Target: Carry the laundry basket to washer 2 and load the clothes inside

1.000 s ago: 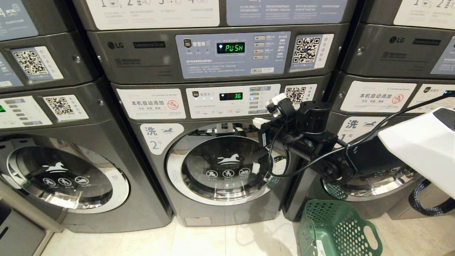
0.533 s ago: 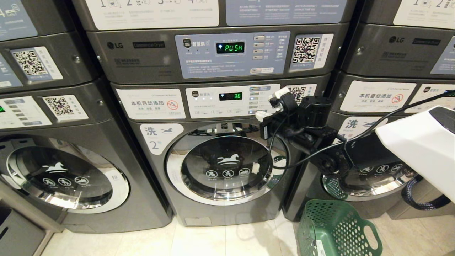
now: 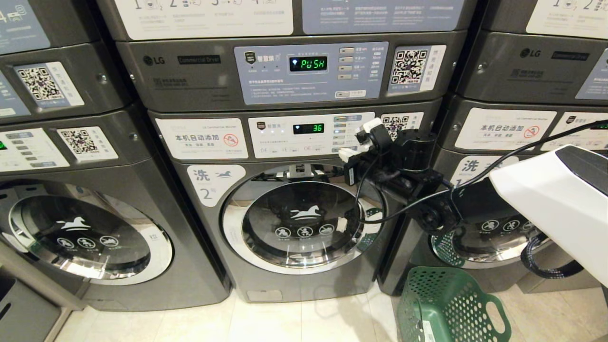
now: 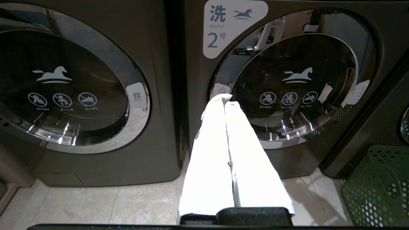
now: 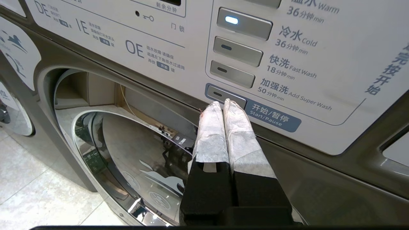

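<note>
Now right gripper jaws clenched, empty, tips at Start/Pause button on washer 2.

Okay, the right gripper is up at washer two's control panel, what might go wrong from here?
The shut right gripper sits at the Start/Pause button, with the Add Super Wash button just above; a small drift might press that instead. Its dangling cable could snag. The laundry basket crowds the floor.

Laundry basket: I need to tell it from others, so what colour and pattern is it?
The laundry basket is dark green with round perforations, clearest in the head view.
</note>
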